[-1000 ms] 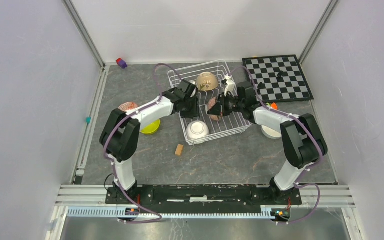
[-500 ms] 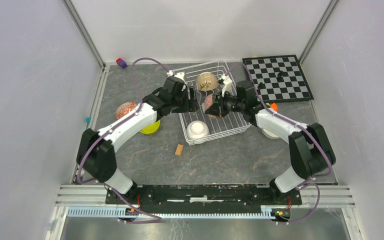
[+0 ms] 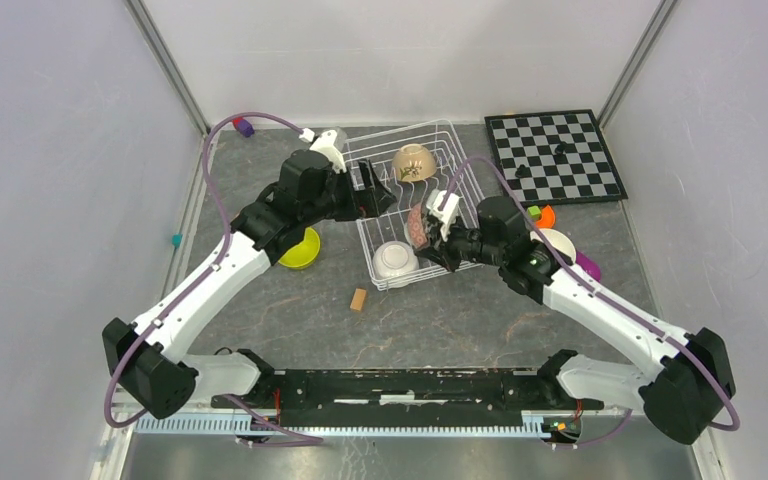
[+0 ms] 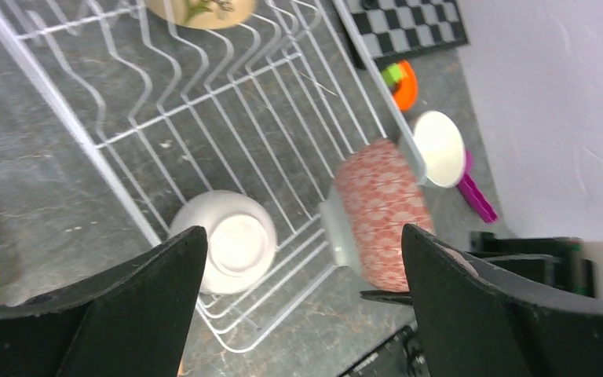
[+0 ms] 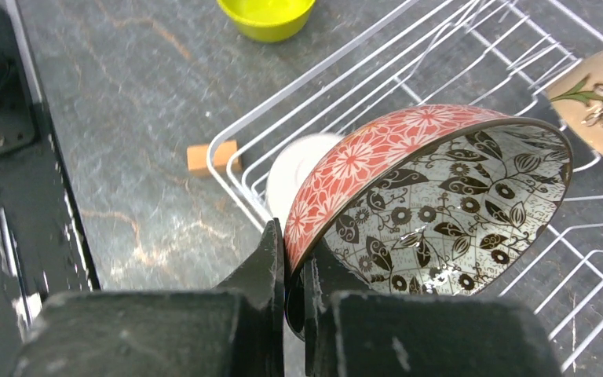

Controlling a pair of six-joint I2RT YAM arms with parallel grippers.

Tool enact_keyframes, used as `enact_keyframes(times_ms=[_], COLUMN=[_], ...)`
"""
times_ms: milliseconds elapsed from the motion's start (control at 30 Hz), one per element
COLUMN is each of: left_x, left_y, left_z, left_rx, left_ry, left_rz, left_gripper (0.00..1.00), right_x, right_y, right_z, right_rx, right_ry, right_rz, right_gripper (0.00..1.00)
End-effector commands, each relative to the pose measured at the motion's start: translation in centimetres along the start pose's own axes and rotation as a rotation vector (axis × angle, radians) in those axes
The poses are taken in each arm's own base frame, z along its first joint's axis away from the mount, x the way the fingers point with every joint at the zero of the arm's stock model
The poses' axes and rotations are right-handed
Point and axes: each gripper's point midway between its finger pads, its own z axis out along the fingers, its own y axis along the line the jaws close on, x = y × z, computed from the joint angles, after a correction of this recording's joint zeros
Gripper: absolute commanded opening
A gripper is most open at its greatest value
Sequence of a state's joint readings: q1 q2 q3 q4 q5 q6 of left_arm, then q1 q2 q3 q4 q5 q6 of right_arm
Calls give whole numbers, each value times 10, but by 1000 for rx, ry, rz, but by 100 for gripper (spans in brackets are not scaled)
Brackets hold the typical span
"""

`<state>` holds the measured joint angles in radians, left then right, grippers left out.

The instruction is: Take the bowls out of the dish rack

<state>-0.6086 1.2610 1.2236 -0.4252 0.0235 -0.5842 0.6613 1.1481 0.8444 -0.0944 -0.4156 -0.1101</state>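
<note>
My right gripper (image 3: 441,240) (image 5: 294,267) is shut on the rim of a red flower-patterned bowl (image 3: 419,227) (image 5: 408,188) (image 4: 381,212). It holds the bowl tilted on edge just above the near half of the white wire dish rack (image 3: 390,134) (image 4: 86,141) (image 5: 338,55). My left gripper (image 3: 374,190) (image 4: 306,298) hangs open and empty over the rack's left side. A white bowl (image 3: 395,260) (image 4: 228,239) (image 5: 302,169) lies upside down in the rack's near corner. A beige bowl (image 3: 413,161) (image 5: 601,75) leans at the far end. A lime-green bowl (image 3: 303,249) (image 5: 267,16) sits on the table left of the rack.
Another white bowl (image 3: 558,243) (image 4: 438,148) rests on the table right of the rack, beside a magenta piece (image 4: 477,196) and an orange one (image 3: 546,214). A chessboard (image 3: 556,156) lies at the far right. A small wooden block (image 3: 359,299) (image 5: 208,155) sits near the rack's front.
My left gripper opened wide and drew back to the far left of the rack. The right gripper kept its hold and shifted the red bowl slightly nearer.
</note>
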Motion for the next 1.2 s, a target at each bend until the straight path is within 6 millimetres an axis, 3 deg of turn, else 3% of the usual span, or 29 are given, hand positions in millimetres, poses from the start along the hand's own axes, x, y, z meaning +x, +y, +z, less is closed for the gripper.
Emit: enact_keyframes(times_ms=[0, 233, 433, 600, 900, 1000, 1167], left_x=[8, 26, 46, 65, 77, 80, 75], left_y=[-41, -49, -56, -55, -26, -22, -8], left_z=[-16, -15, -13, -7, 5, 8, 12], left_rx=[208, 248, 312, 297, 93, 60, -71], left_ry=[93, 256, 358, 443, 440, 434, 366], left_rz=[27, 44, 32, 25, 156, 181, 282], left_gripper=[98, 96, 88, 84, 67, 59, 30], right_x=[7, 18, 17, 4, -3, -6, -11], right_y=[23, 64, 63, 67, 64, 62, 63], right_z=[-9, -19, -14, -7, 2, 6, 9], right_rx=[-94, -257, -182, -124, -17, 20, 42], right_ry=[15, 83, 188, 189, 277, 286, 270], right_rz=[-160, -325, -413, -480, -544, -551, -550], right_gripper=[0, 0, 0, 0, 0, 0, 0])
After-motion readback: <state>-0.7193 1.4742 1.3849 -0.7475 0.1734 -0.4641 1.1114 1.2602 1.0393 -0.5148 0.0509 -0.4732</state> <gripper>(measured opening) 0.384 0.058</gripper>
